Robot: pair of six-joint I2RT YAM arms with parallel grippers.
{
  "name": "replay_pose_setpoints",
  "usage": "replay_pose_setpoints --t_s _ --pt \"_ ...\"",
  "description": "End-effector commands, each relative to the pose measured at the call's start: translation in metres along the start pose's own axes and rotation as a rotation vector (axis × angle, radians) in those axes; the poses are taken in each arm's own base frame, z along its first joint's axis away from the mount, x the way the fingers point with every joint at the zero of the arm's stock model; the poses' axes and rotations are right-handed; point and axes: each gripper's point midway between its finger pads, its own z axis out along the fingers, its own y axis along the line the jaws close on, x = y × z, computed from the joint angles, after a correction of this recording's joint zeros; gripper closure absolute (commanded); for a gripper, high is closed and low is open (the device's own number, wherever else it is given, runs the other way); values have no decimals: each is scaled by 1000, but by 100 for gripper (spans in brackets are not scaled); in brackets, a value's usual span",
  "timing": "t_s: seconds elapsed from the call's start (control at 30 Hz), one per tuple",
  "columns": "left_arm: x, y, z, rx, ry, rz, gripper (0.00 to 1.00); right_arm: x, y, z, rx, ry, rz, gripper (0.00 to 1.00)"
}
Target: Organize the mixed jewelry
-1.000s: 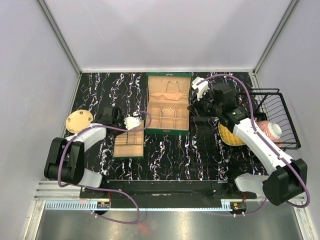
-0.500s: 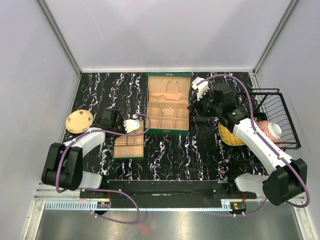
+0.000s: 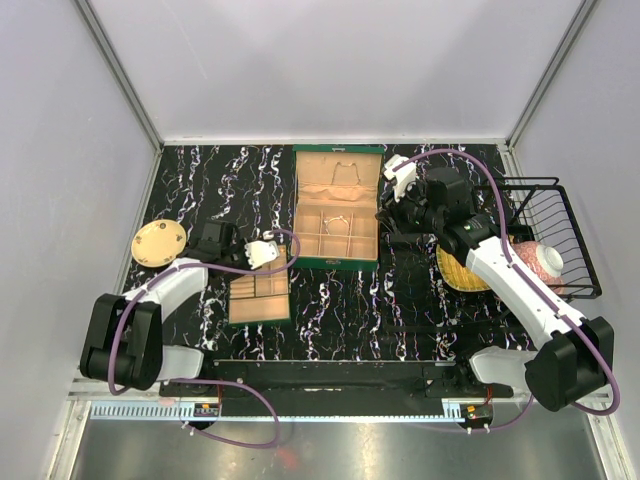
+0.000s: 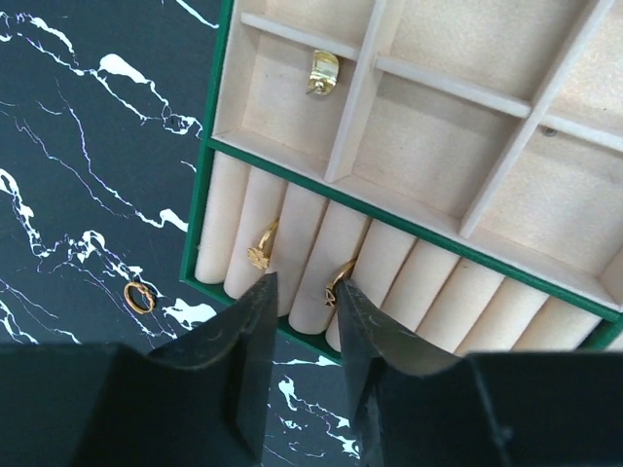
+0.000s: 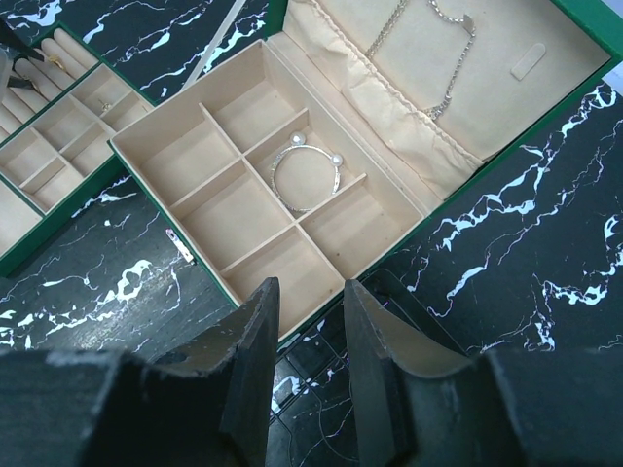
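Observation:
My left gripper (image 4: 304, 292) hangs open over the left edge of the tan tray (image 4: 204, 185), nothing between its jaws. Two gold rings sit in the tray's ring rolls: one (image 4: 258, 248) left of the jaws, one (image 4: 337, 286) right at my right fingertip (image 4: 352, 297). A gold clip (image 4: 323, 70) lies in a tray compartment. Another gold ring (image 4: 139, 297) lies loose on the black marbled table. My right gripper (image 5: 310, 302) stands open and empty at the green box's (image 5: 146, 180) right side. A pearl-ended bracelet (image 5: 307, 170) lies in the box, and a thin chain (image 5: 428, 49) lies in its lid.
In the top view the tray (image 3: 258, 297) lies left of the green box (image 3: 337, 205). A round tan disc (image 3: 158, 242) sits far left. A yellow woven mat (image 3: 458, 272) and a black wire basket (image 3: 552, 232) holding a pink-and-white object (image 3: 545, 262) stand at the right.
The left arm's elbow has drawn back to the left and its wrist has shifted a little over the tray; its jaws have parted. The right arm has not moved.

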Motion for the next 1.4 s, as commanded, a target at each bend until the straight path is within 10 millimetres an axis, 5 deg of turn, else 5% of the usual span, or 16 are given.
replay_pose_setpoints --t_s 0.0,0.37,0.67,1.03,1.37 --pt "-14 7 -12 -13 -35 -9 63 -16 -8 -6 37 -57 -31 61" --pt "-38 37 -49 -107 -78 12 60 -15 -8 -5 34 -57 -34 61" --pt "-19 86 -55 -278 -55 -115 56 -14 -7 -4 31 -53 -30 60" --pt "25 123 -20 -253 93 -389 54 -11 -5 -3 22 -49 -28 60" --pt "42 119 0 -98 142 -488 58 -6 -7 0 25 -35 -28 60"
